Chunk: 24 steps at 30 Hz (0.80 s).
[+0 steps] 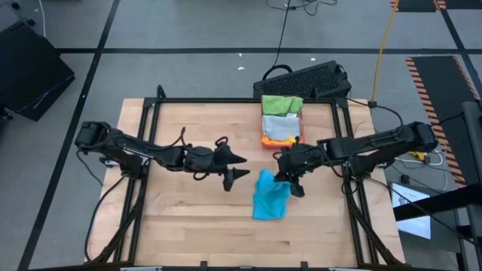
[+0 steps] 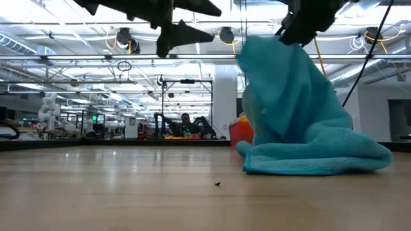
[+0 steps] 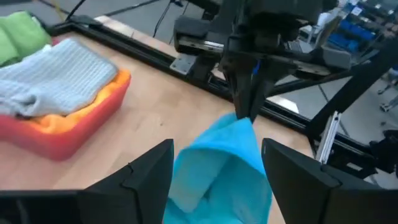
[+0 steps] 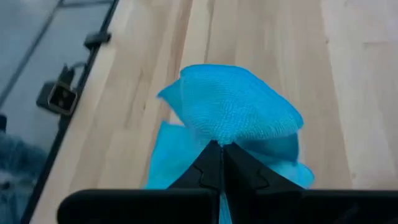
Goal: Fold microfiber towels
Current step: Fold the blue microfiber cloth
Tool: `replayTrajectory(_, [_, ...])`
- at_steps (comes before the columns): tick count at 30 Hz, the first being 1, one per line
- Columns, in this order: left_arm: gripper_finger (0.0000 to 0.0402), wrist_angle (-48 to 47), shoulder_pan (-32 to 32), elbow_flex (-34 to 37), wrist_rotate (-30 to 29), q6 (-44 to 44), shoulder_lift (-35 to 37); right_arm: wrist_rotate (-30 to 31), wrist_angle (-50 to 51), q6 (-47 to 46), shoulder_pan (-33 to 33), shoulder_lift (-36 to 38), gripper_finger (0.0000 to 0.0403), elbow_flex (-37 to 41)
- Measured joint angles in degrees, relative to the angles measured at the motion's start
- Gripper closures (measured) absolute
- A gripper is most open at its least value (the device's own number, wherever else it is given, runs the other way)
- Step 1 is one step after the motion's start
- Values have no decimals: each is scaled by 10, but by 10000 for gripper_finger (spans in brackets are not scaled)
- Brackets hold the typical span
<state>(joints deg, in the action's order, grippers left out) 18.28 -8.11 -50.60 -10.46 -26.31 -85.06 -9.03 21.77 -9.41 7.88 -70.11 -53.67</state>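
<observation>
While the right gripper (image 4: 219,152) pinches the top of the blue towel (image 1: 269,197) and holds it up, the rest of the towel hangs down onto the table (image 1: 181,218) below it. Just beside it, the left gripper (image 1: 239,166) stands wide and holds nothing. Behind them sits a red tray (image 1: 280,140) of towels (image 1: 282,105).

Hanging by one pinched corner above the wooden table (image 1: 188,218), bright blue microfiber towel (image 1: 269,194) draping down in loose folds, lower part lying crumpled on the wood, just in front of the pink-red tray (image 1: 265,141). Resting stacked inside that tray: bright green towel (image 1: 282,105) at the far end, grey towel (image 1: 279,128) nearer, orange towel (image 3: 62,121) peeking out beneath the grey.
</observation>
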Motion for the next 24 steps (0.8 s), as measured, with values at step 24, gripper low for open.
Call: replayTrajectory(24, [105, 99, 0, -178, 57, 32, -237, 3, 66, 59, 19, 17, 401, 0])
